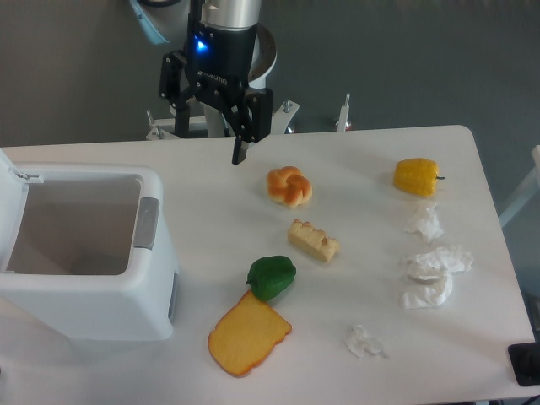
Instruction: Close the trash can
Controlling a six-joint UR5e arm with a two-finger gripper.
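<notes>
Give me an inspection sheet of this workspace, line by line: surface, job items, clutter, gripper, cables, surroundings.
Surface: white table, no spills seen.
Job's things: trash can at the table's left end, lid swung open, inside looks empty.
Clutter: braided bun, yellow pepper, block-shaped pastry, green pepper, orange bread slice, crumpled tissues, the green pepper touching the bread slice.
Grippers: gripper open, holding nothing, above the table's far edge, away from the bin.
Cables: nothing seen.
Surroundings: grey floor; dark object at the lower right corner.

The gripper [213, 126] bears small white lettering on its black body, too blurred to read.
</notes>
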